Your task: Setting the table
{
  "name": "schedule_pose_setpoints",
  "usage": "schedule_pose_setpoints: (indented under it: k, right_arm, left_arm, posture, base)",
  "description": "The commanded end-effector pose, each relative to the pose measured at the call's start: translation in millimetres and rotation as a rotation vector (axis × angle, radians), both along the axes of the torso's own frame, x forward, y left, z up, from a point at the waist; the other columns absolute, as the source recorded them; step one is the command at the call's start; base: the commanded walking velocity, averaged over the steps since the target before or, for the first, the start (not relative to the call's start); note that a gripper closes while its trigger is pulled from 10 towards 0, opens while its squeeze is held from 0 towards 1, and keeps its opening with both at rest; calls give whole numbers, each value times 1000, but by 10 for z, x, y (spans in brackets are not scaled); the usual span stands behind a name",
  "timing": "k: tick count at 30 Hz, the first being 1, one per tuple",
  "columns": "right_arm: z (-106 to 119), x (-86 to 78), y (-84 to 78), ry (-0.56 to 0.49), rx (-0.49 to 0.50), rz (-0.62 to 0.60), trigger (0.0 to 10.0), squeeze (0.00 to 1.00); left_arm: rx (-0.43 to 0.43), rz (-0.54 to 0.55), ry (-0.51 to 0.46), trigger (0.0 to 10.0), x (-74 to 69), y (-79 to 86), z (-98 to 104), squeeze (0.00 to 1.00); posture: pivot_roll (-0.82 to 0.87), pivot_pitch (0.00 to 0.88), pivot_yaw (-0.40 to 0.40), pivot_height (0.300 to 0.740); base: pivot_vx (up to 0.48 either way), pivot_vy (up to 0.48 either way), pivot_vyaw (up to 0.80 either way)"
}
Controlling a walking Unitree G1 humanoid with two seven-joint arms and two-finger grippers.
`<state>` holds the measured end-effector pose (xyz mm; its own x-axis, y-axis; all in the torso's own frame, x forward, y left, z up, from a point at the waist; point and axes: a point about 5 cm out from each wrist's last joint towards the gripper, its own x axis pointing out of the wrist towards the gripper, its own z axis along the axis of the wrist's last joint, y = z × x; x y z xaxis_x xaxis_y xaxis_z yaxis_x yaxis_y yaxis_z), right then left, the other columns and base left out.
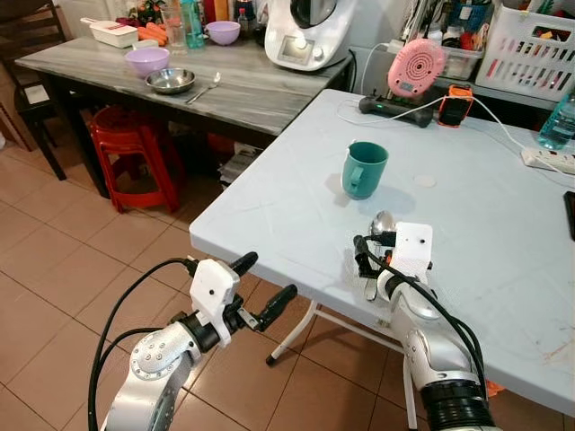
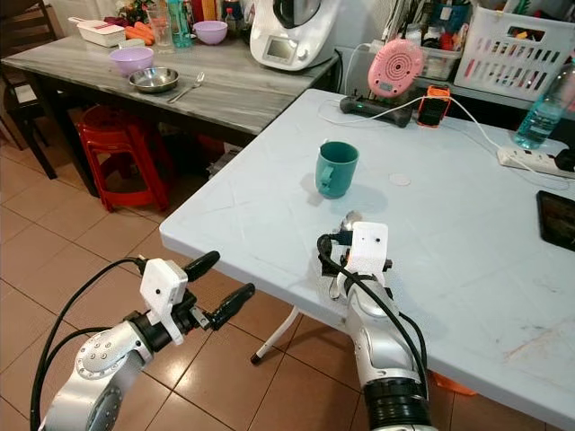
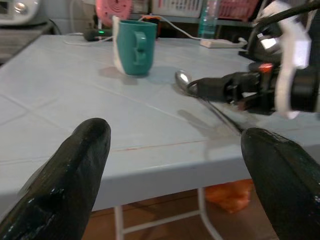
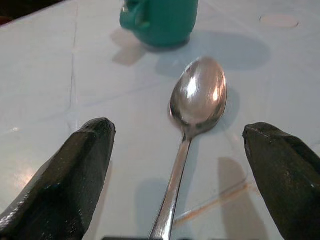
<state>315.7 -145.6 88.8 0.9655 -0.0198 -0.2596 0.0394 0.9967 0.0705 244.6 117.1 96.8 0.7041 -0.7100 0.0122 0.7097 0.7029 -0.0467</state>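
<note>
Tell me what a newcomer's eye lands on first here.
First, the teal mug standing upright mid-table on the pale blue table. Just nearer the robot lies a silver spoon, flat on the tabletop between the open fingers of the right pincer. The left pincer hovers open off the table's edge.

Silver arms, white wrist blocks, black fingers.
Both arms are rounded brushed-silver tubes with ribbed black collars and small screws at the joints. The left gripper (image 1: 265,285) and right gripper (image 2: 338,242) each wear a boxy white housing with a single tiny hole, black cables looping loosely alongside. The fingers (image 3: 65,185) are long, blunt, glossy black, slightly scuffed.
</note>
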Motion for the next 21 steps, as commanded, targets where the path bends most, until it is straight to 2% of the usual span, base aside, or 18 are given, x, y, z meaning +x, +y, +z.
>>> schedule_pose_setpoints:
  k: [1,6,11,12,13,14,21]
  right_arm:
    - [15,47,-1,15,8,2,10000,0]
    - [-37,79,45,45,-39,38,10000,0]
    - [-64,103,54,64,-52,22,10000,0]
    - [-76,112,59,72,-31,15,10000,0]
    - [-79,113,54,77,-30,7,2588,0]
    - [-81,113,47,80,-33,-1,0,0]
    - [-106,143,2,96,-17,-33,0,0]
  left_arm:
    - [-10,-40,-16,10000,9,-52,72,0]
    - [-10,-19,-24,10000,43,-23,79,0]
    - [-20,-30,-19,10000,40,-28,82,0]
    - [-45,-43,4,10000,38,-37,80,0]
    - [-48,-45,6,10000,39,-39,83,0]
    - [-47,-45,4,10000,40,-40,85,0]
    - [-51,-55,5,10000,47,-52,95,0]
  posture:
    - [74,0,-28,740]
    - [68,0,-29,740]
    - [66,0,-31,740]
    - [67,0,-32,740]
    - [67,0,-32,740]
    - [67,0,-32,740]
    - [65,0,-30,740]
  base:
    - [0,0,0]
    - [0,0,0]
    - [0,0,0]
    - [0,0,0]
    - [0,0,0]
    - [0,0,0]
    - [0,0,0]
